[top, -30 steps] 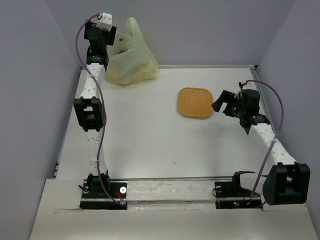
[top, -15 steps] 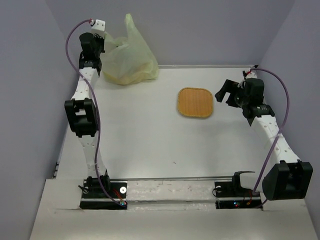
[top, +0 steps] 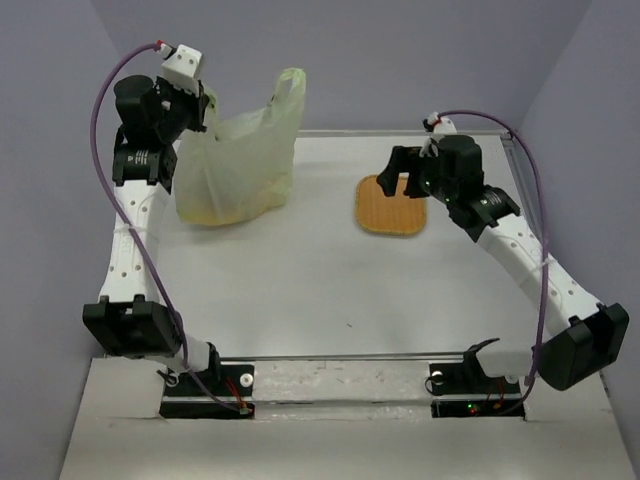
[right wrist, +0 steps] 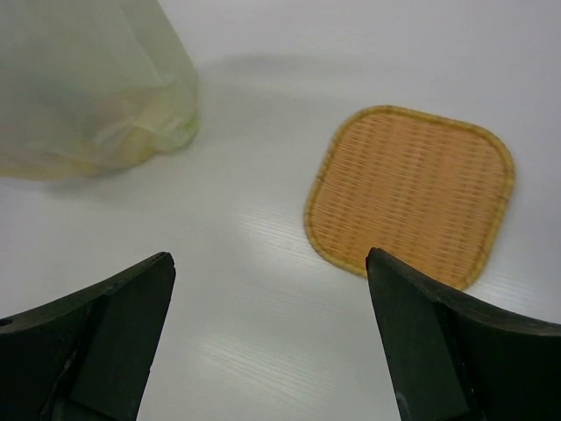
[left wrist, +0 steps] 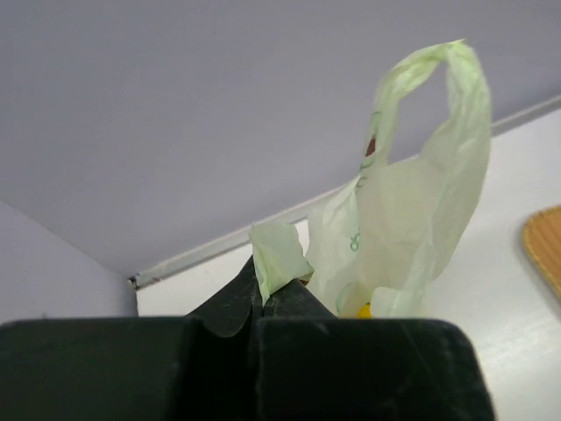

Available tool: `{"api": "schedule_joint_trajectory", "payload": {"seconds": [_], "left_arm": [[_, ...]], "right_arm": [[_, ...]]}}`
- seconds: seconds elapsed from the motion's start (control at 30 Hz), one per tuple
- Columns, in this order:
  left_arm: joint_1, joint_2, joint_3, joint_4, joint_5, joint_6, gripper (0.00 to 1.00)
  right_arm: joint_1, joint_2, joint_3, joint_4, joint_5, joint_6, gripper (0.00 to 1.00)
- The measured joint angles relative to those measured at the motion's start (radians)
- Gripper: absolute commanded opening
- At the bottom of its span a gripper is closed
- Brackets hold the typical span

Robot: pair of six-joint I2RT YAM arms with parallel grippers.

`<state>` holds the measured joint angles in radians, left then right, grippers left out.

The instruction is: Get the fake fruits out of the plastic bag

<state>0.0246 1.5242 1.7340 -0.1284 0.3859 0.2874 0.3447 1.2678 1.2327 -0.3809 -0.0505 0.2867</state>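
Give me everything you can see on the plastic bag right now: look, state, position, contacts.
The plastic bag is thin, crinkly, translucent pale yellow-green film with small red-brown and green printed marks. The left gripper is shut on a pinch of its top edge at the bag's left side, pulling that side upward. The other handle loop stands up free, untouched. Its lower part bulges and appears to rest on the white table at far left, with yellow fruits showing dimly through the bottom.

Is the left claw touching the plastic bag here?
Touching. The left wrist view shows the left claw shut on a fold of the plastic bag, which sticks up from between its closed jaws.
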Motion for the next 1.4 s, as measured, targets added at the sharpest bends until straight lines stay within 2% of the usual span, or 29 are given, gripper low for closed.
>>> {"api": "schedule_joint_trajectory", "payload": {"seconds": [0.27,0.3,0.43,0.6,0.7,0.83,1.03,1.17,1.4], "left_arm": [[-0.013,-0.210,-0.321,-0.171,0.051,0.042,0.00],[-0.013,-0.237,-0.362,-0.194,0.050,0.047,0.00],[-0.015,-0.348,-0.470,-0.239,0.018,0.033,0.00],[-0.017,-0.536,-0.544,-0.235,-0.105,-0.071,0.00],[-0.017,-0.627,-0.579,-0.222,-0.167,-0.108,0.00],[-0.017,-0.716,-0.665,-0.210,-0.208,-0.113,0.00],[-0.017,-0.820,-0.836,-0.207,-0.242,-0.054,0.00],[-0.017,-0.858,-0.887,-0.215,-0.254,-0.027,0.00],[-0.017,-0.924,-0.891,-0.204,-0.296,-0.026,0.00]], "right_arm": [[0.323,0.213,0.335,0.034,0.025,-0.024,0.88],[0.357,0.255,0.387,0.041,0.021,-0.026,0.80],[0.422,0.418,0.565,0.089,-0.074,0.010,0.65],[0.436,0.609,0.739,0.129,-0.175,0.064,0.66],[0.475,0.631,0.719,0.127,-0.210,0.041,0.66],[0.566,0.581,0.640,0.161,-0.242,0.003,0.66],[0.701,0.527,0.618,0.226,-0.286,-0.035,0.65],[0.733,0.546,0.632,0.240,-0.312,-0.035,0.65],[0.737,0.629,0.635,0.248,-0.309,0.002,0.56]]}}
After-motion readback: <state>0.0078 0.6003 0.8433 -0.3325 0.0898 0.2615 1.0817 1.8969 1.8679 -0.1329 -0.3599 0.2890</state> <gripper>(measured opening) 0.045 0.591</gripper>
